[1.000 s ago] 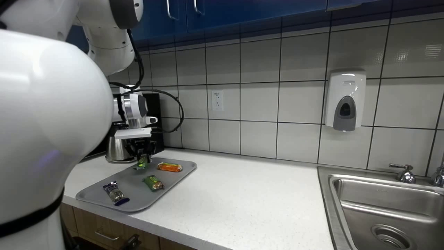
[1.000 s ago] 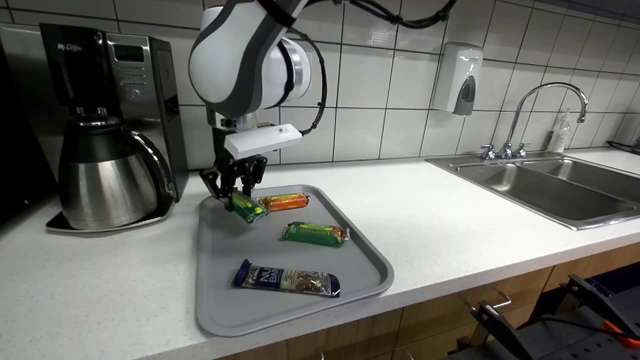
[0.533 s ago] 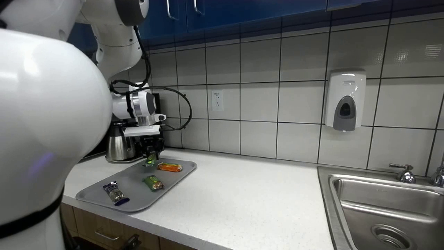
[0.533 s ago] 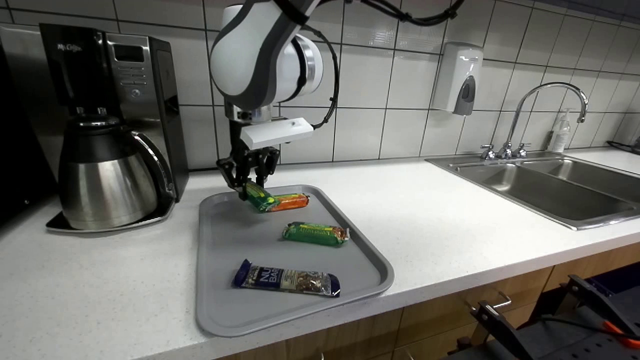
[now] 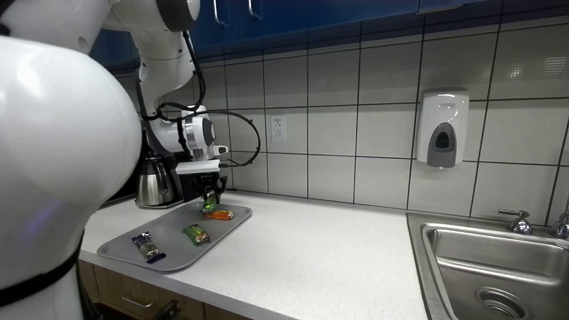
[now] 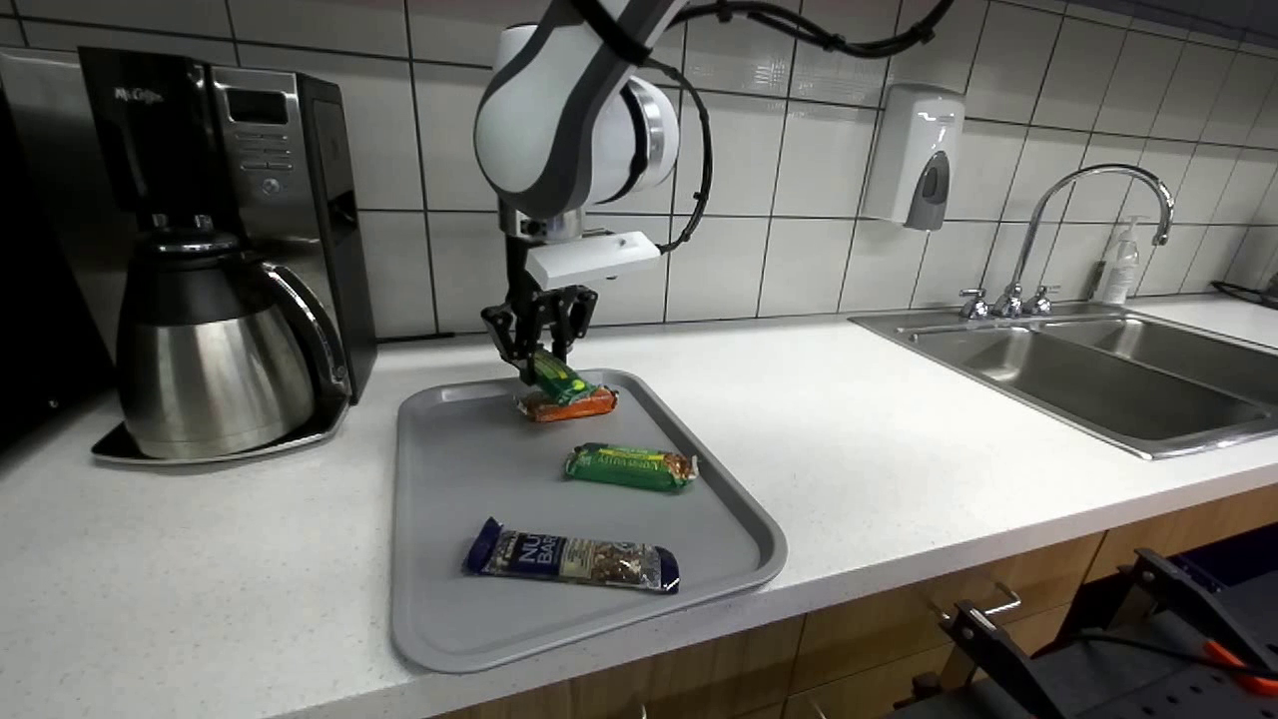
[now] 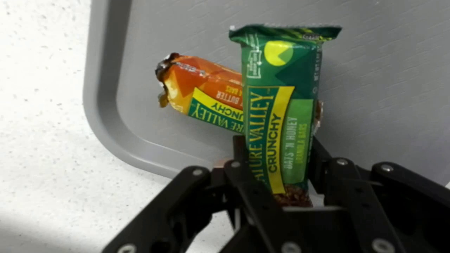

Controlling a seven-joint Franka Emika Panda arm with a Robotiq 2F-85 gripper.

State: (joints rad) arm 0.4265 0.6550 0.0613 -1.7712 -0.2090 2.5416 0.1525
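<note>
Claw [image 7: 278,147] is closed partway w/ a green bar [image 7: 281,109] pinched in it, over the orange bar [image 7: 211,89] on the gray tray [image 7: 372,91]. Green bar might slip b/c it looks slick, or bump orange bar if claw dips.

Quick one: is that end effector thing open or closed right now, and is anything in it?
End effector: closed, holding a green Oats 'n Honey granola bar between its fingers.

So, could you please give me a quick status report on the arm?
Pincer closed on a green granola bar. Held tilted above the tray. Orange bar partly beneath, contact unclear.
</note>
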